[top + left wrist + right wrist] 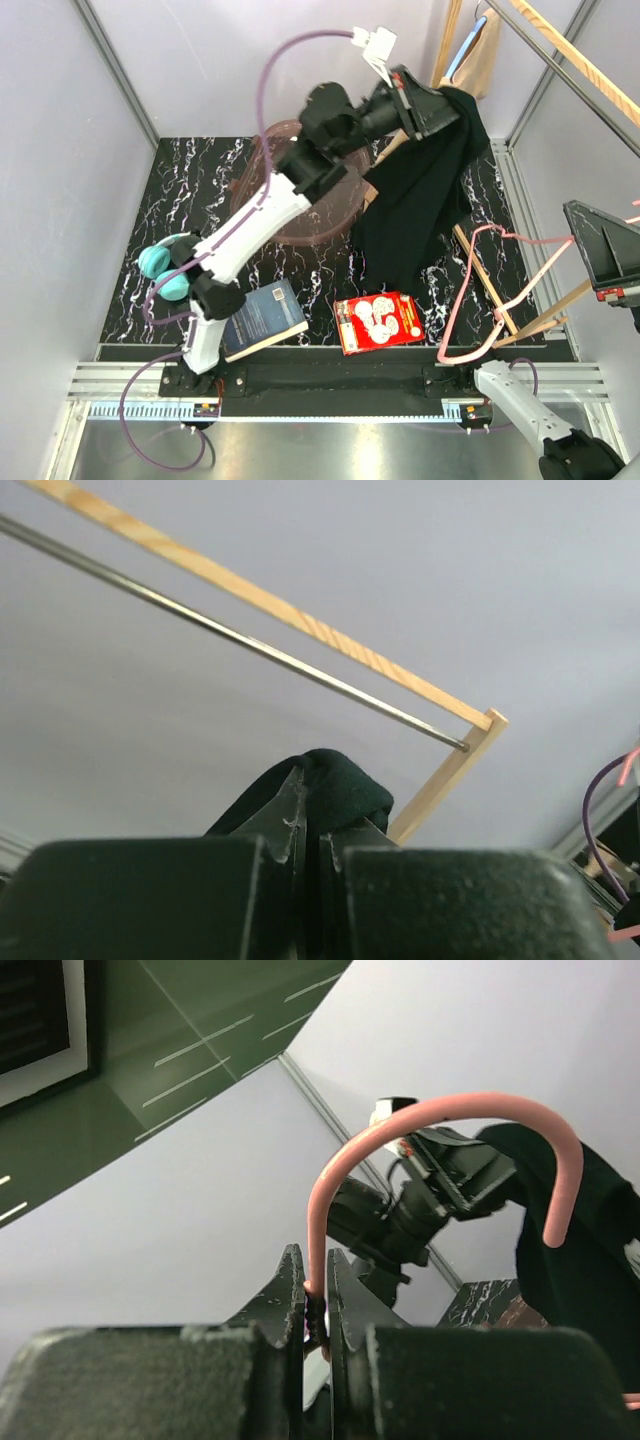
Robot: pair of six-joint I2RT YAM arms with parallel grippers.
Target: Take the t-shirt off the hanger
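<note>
My left gripper (432, 108) is raised high at the back and shut on a fold of the black t-shirt (418, 205), which hangs down from it to the table. In the left wrist view the cloth (345, 790) bulges between my closed fingers (312, 810). My right gripper (592, 248) is at the right edge, shut on the neck of the pink wire hanger (500, 300). The hanger hangs to the right of the shirt's lower edge, with no cloth on it. In the right wrist view its hook (450, 1105) curves above my gripper (317, 1290).
A dark book (265, 318) and a red packet (378, 320) lie near the front. Teal headphones (165, 270) sit at the left. A pinkish clear bowl (300, 200) is under the left arm. A wooden rack with a metal rod (565, 60) stands at the right.
</note>
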